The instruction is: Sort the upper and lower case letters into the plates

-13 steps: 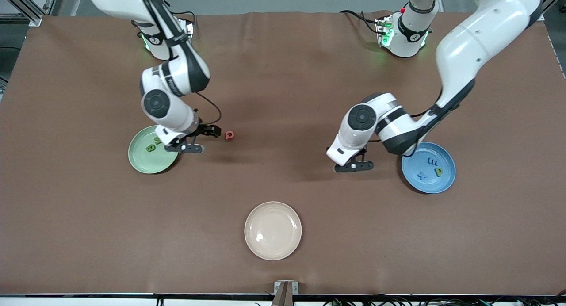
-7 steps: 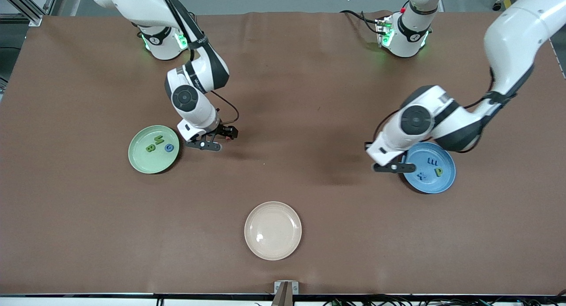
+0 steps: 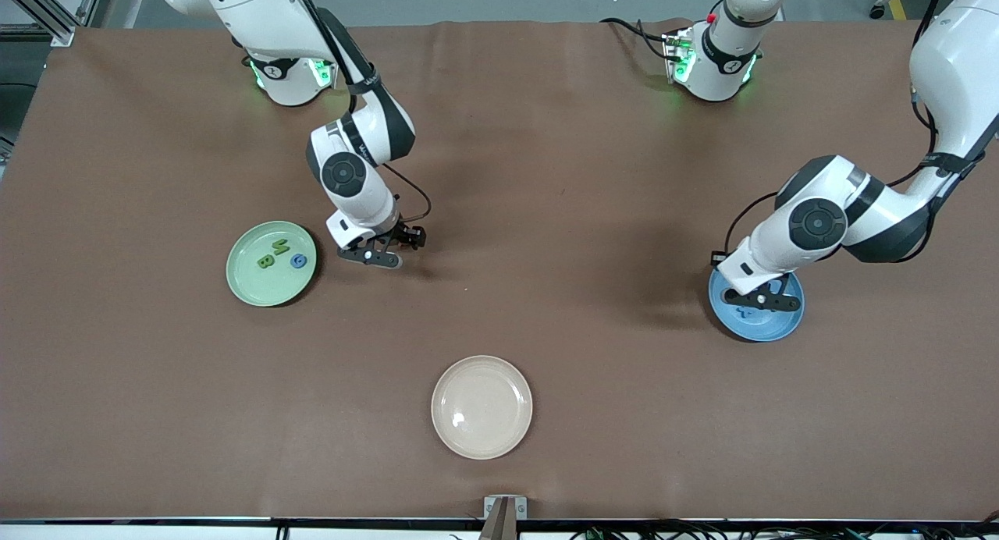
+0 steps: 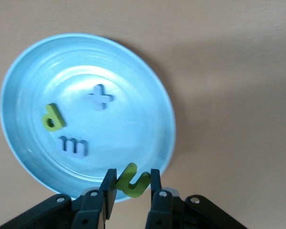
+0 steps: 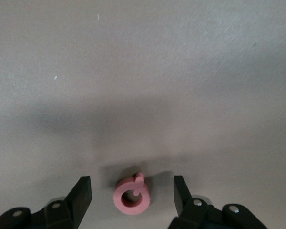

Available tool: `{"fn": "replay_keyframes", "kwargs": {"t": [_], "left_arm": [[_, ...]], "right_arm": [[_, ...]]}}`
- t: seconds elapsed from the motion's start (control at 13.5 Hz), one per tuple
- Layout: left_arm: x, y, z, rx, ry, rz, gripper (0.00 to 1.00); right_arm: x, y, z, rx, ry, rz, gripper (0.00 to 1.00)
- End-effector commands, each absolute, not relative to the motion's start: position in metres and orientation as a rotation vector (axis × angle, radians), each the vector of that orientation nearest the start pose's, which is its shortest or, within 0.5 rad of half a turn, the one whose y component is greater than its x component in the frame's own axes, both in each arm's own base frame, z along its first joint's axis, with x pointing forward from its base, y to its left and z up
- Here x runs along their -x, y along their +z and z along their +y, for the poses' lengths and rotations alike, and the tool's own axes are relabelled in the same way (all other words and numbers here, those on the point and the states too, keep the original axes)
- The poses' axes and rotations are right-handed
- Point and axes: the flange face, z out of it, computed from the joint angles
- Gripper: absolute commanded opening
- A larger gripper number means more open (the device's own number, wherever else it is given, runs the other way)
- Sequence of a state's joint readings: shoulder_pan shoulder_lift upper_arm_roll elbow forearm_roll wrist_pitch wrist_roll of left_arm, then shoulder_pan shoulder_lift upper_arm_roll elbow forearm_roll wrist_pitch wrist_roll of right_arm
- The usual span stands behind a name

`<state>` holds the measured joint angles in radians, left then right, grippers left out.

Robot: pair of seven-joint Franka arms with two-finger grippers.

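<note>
Left gripper [image 3: 761, 296] hangs over the blue plate [image 3: 788, 327], which sits toward the left arm's end of the table; the left wrist view shows its fingers [image 4: 108, 185] pinching a green lowercase n [image 4: 132, 180] above the plate's rim [image 4: 19, 152]. Lying in that plate: a green p [image 4: 53, 118], a blue x [image 4: 100, 97] and a blue E-like letter [image 4: 74, 145], all apart from each other. In the front view the arm covers most of the plate's contents. Right gripper [image 3: 388, 249] is low over bare table, just beside the light green plate [image 3: 247, 286] on the side toward the table's middle. The right wrist view shows its fingers [image 5: 80, 194] spread wide, with the red Q [image 5: 132, 195] flat on the table between them and touching neither finger. In the front view the red letter is hidden under the gripper. The light green plate lies toward the right arm's end of the table and holds a green B [image 3: 265, 261], a green N [image 3: 280, 247] and a blue G [image 3: 298, 261], close together. A cream-white plate [image 3: 481, 406], nearer the front camera than the blue plate and the green one, sits roughly midway between them, with no letters in it.
</note>
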<state>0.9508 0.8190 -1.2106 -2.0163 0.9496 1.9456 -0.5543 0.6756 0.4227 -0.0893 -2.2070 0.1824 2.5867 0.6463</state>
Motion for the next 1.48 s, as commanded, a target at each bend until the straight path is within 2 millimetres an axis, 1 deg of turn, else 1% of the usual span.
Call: {"fn": "replay_keyframes", "kwargs": {"t": [0.0,0.15,0.22,0.37,0.44,0.52,0.67,0.74,0.82,0.89,1.04,1.11,1.19,1.26,1.33,1.41], "left_arm": [[-0.566,0.227,-0.056,3.002,0.159,0.341,0.19],[-0.564,0.212,-0.045,2.988,0.148,0.362,0.19],[-0.561,0.206,-0.042,2.990,0.154,0.363,0.19],[-0.557,0.198,-0.042,2.998,0.158,0.367,0.19],[-0.554,0.192,-0.040,2.994,0.174,0.368,0.19],[-0.553,0.190,-0.039,2.996,0.178,0.365,0.20],[-0.551,0.184,-0.036,2.998,0.167,0.370,0.20],[-0.551,0.184,-0.038,3.004,0.159,0.375,0.20],[-0.550,0.183,-0.037,3.003,0.161,0.375,0.20],[-0.550,0.181,-0.035,3.003,0.164,0.371,0.22],[-0.550,0.181,-0.035,3.003,0.162,0.371,0.25],[-0.551,0.182,-0.034,3.002,0.159,0.369,0.38],[-0.552,0.183,-0.035,3.002,0.156,0.370,0.61],[-0.553,0.186,-0.034,2.998,0.150,0.372,0.89],[-0.556,0.190,-0.034,2.998,0.140,0.359,1.00],[-0.557,0.194,-0.037,3.000,0.127,0.343,1.00]], "right_arm": [[-0.450,0.179,0.308,3.102,0.086,0.364,0.78],[-0.445,0.176,0.308,3.108,0.095,0.359,0.73],[-0.445,0.176,0.307,3.107,0.095,0.362,0.71],[-0.444,0.175,0.306,3.109,0.099,0.360,0.63],[-0.444,0.175,0.306,3.109,0.099,0.359,0.57],[-0.445,0.175,0.306,3.109,0.097,0.359,0.50],[-0.444,0.175,0.306,3.110,0.101,0.360,0.30],[-0.444,0.175,0.306,3.110,0.101,0.360,0.14],[-0.445,0.175,0.305,3.109,0.101,0.364,0.03],[-0.448,0.176,0.301,3.111,0.112,0.378,0.01],[-0.461,0.188,0.288,3.102,0.118,0.397,0.00],[-0.471,0.201,0.281,3.108,0.149,0.376,0.00],[-0.484,0.211,0.265,3.119,0.206,0.308,0.00],[-0.497,0.224,0.246,3.111,0.217,0.261,0.00],[-0.508,0.234,0.222,3.104,0.234,0.194,0.00],[-0.517,0.244,0.202,3.095,0.243,0.118,0.00]]}}
